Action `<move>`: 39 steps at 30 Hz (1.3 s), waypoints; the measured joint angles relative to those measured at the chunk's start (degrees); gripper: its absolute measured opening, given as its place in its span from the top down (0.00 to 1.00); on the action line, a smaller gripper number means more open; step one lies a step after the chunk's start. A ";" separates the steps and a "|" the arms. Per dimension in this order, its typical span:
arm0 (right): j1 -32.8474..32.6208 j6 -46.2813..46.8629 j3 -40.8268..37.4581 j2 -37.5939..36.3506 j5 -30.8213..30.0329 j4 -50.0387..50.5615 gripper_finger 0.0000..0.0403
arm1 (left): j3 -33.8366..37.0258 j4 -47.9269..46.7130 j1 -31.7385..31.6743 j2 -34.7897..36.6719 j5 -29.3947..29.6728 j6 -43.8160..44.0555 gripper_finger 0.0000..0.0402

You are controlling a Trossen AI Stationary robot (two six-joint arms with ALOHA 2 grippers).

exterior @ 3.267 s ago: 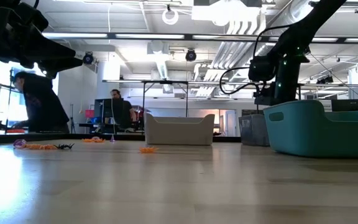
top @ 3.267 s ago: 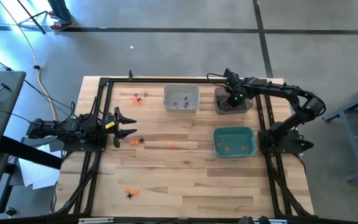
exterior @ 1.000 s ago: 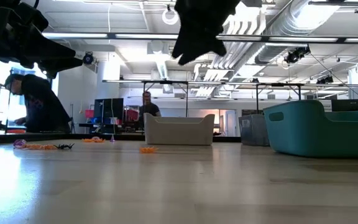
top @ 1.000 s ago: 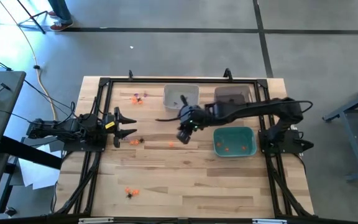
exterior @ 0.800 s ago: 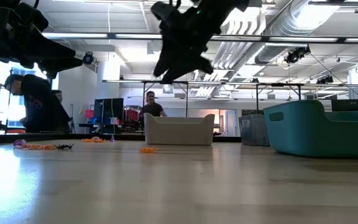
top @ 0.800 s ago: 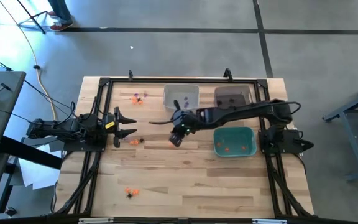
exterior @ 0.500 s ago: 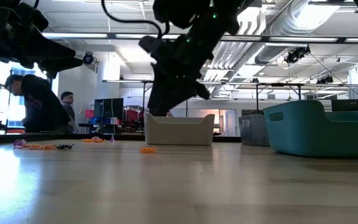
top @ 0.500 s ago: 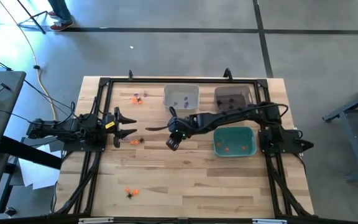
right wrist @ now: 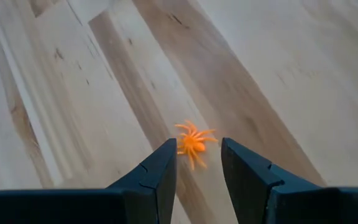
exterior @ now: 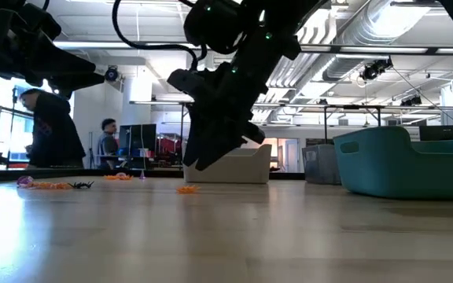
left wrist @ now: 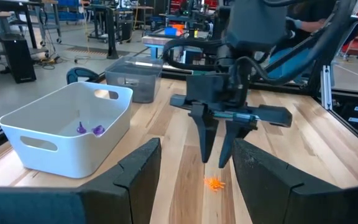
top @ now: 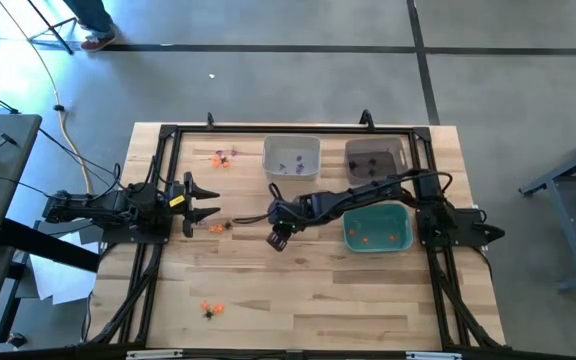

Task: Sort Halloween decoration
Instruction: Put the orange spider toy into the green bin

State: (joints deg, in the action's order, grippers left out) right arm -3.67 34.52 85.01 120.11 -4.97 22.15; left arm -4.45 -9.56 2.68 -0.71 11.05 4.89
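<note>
The Halloween decoration lies scattered as tiny trinkets. One orange spider (right wrist: 193, 144) lies flat on the wood at mid-table. My right gripper (top: 276, 239) hangs open just above it, slanting down; its two fingertips (left wrist: 207, 159) stand apart over the spider (left wrist: 214, 183) and touch nothing. More orange, purple and black trinkets (top: 218, 227) lie at the far left (top: 224, 155), in front of my left gripper and near the front edge (top: 208, 309). My left gripper (top: 204, 203) waits open at the table's left edge.
A white bin (top: 291, 158) with purple trinkets and a dark bin (top: 376, 157) stand at the far side. A teal bin (top: 376, 227) holding orange trinkets sits at the right, close beside my right arm. People move in the room beyond the table.
My right gripper has gone toward the table's left and near edges, ending just over the orange spider. Its fingers have opened. The spider has not moved.
</note>
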 joint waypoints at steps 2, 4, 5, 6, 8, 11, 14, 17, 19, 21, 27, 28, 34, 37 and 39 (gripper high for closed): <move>-0.73 0.01 0.00 0.00 -0.95 -0.08 0.70 | 0.02 0.02 0.00 0.00 0.00 0.00 0.54; -1.35 0.01 0.00 0.00 -1.03 -0.33 0.70 | 0.02 0.00 0.00 -0.01 0.00 0.00 0.54; -1.64 0.02 0.00 0.00 -1.19 -0.27 0.70 | 0.00 0.02 -0.02 0.00 0.00 0.01 0.54; -1.89 0.04 0.00 0.01 -1.75 -0.22 0.70 | 0.00 0.00 0.00 -0.01 0.00 0.01 0.54; -2.34 0.06 0.01 0.42 -3.25 -0.74 0.70 | 0.02 0.01 -0.02 -0.02 0.00 0.00 0.54; -2.51 0.47 0.02 1.68 -3.50 -1.39 0.70 | 0.01 0.02 -0.01 -0.01 0.00 0.00 0.54; -2.33 0.60 0.00 3.48 -2.88 -3.34 0.70 | 0.00 0.02 -0.01 0.00 0.00 0.00 0.54; -1.76 0.62 0.04 4.62 -1.73 -5.88 0.70 | 0.00 0.01 0.00 -0.02 0.00 0.00 0.54; -1.42 0.61 0.11 5.22 -0.86 -7.09 0.70 | 0.02 -0.02 -0.02 -0.02 0.00 0.00 0.54; -1.20 0.60 0.14 5.50 -0.79 -7.46 0.70 | 0.02 0.02 -0.02 -0.02 0.00 0.00 0.54; -1.20 0.60 0.15 5.72 -2.42 -6.96 0.70 | 0.01 0.00 0.00 0.00 0.00 0.00 0.54; -1.23 0.61 0.15 5.74 -2.88 -6.62 0.70 | 0.00 0.00 -0.01 -0.01 0.00 0.00 0.54; -1.29 1.29 0.22 5.75 -5.09 -4.61 0.70 | 0.01 0.00 0.00 0.00 0.00 0.00 0.54; -1.31 1.25 0.22 5.73 -5.86 -4.03 0.70 | 0.00 0.00 -0.02 -0.02 0.00 0.00 0.54; -1.31 1.19 0.22 5.73 -6.08 -3.84 0.71 | 0.00 0.00 0.00 0.00 0.00 0.00 0.54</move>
State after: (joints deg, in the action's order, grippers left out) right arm -4.97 35.70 85.23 125.84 -11.05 18.31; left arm -4.45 -9.56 2.67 -0.71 11.05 4.89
